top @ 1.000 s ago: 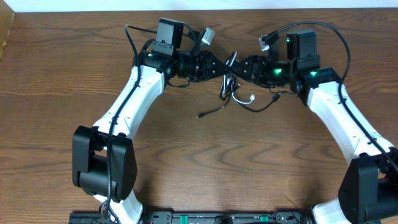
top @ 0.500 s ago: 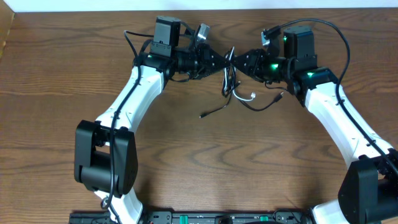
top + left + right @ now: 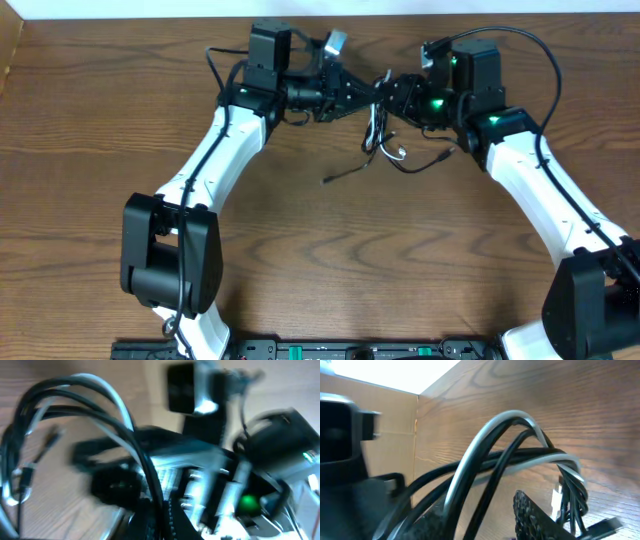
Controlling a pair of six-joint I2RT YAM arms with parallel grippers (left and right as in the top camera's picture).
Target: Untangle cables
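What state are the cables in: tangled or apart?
Tangled: the cables form one bunch; right wrist view shows black and white crossing repeatedly.

1. You have a brown, wood-grain bench filling almost all of the overhead view.
2. Along its far edge you see a pale white strip.
3. At its far-left corner a tan, cardboard-like panel meets the bench's left edge.

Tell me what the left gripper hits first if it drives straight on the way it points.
The left gripper points straight at the cables bunched at its tips; just beyond is the right gripper, facing it. Depth is unclear from overhead.
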